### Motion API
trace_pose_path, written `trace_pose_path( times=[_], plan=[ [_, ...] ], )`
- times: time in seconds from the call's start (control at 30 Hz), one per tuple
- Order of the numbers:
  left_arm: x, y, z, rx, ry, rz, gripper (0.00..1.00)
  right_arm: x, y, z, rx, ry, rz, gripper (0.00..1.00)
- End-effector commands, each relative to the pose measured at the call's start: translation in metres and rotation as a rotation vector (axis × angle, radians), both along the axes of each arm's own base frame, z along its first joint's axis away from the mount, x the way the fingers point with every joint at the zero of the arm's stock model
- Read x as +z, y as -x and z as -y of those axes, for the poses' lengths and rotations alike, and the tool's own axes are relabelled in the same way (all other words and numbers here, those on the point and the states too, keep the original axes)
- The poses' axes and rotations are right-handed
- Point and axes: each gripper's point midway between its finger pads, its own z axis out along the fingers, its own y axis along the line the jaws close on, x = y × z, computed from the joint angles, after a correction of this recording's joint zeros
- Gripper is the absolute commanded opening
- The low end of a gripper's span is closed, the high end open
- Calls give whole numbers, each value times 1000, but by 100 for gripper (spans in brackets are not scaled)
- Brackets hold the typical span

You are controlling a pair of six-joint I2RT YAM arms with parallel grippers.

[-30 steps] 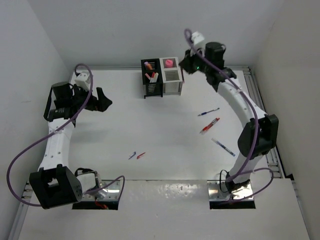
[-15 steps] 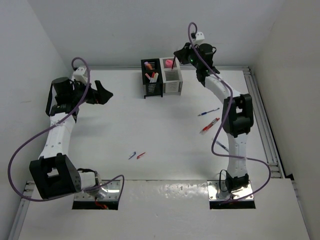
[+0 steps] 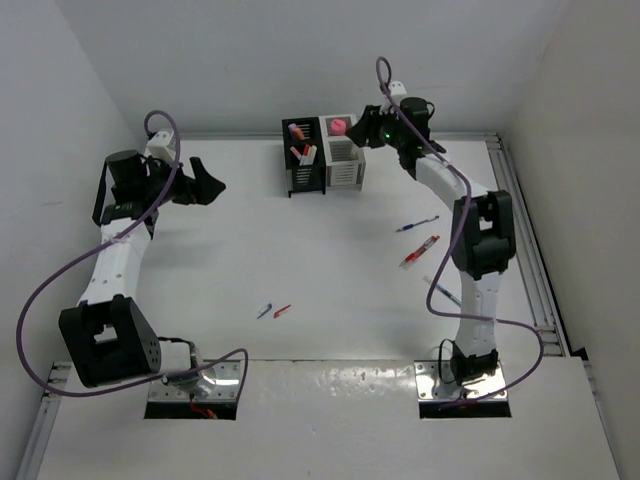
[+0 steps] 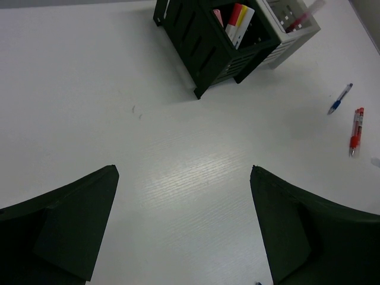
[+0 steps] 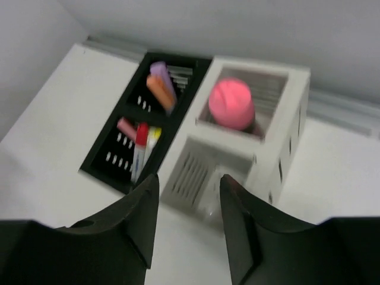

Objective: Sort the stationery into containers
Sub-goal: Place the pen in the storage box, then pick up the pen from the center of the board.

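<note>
White tabletop, white holder just under r. gripper, jaws part-open, nothing clearly held.

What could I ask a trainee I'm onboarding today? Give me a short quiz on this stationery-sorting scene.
1. True or false: the left gripper holds a pen.
2. The pink piece sits in which holder: A black, B white?
3. What colour is the pen lying nearest the blue pen?
Key: 1 false, it is open and empty. 2 B, the white holder. 3 red, the red pen.
</note>
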Motion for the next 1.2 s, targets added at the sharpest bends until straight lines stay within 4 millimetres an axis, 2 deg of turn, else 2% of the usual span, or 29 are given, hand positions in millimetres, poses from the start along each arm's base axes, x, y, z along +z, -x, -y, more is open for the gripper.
trace_pose_path(
  times=[0.0,0.03,0.07,0.1,0.13,0.17,0.2,0.23,0.27,0.3,0.37,0.4,0.47,0.5,0.53,0.6,0.7,0.87,1.17],
  plan=[
    [33,-1,-2,-11,-46,97,100,70,51,30,79,45,13,44],
    [30,2,-2,-10,-47,83,100,84,73,37,131,130,50,43],
    [32,5,-2,-13,-53,87,100,78,88,45,155,189,21,40],
    [30,10,-1,-16,-67,87,100,51,118,55,194,256,-110,39],
    [28,13,-2,-10,-76,87,100,41,132,67,252,388,-91,38],
    [26,15,-2,-10,-83,85,100,29,168,79,287,444,-196,37],
    [23,20,0,-14,-94,86,100,7,189,91,305,494,-275,36],
    [21,22,0,-12,-97,84,100,-6,202,107,321,586,-303,35],
    [21,25,1,-14,-97,85,100,-16,226,118,327,624,-374,34],
    [16,27,3,-19,-93,71,100,-41,250,131,341,653,-470,33],
    [15,29,5,-23,-85,67,100,-62,276,152,343,738,-536,32],
    [16,29,6,-24,-83,70,100,-86,299,158,370,757,-611,33],
    [17,32,8,-22,-76,75,100,-105,314,168,373,805,-645,35],
    [17,32,10,-21,-67,73,100,-121,332,171,390,821,-688,39],
    [20,34,10,-21,-68,79,100,-128,332,175,375,842,-679,40],
    [23,36,12,-21,-72,79,100,-147,349,182,388,891,-727,45],
    [27,41,9,-7,-102,89,100,-162,354,192,378,930,-748,47],
    [24,45,7,0,-119,81,100,-178,352,202,377,941,-778,45],
    [18,39,8,1,-89,52,100,-205,351,210,387,975,-821,42]
  ],
)
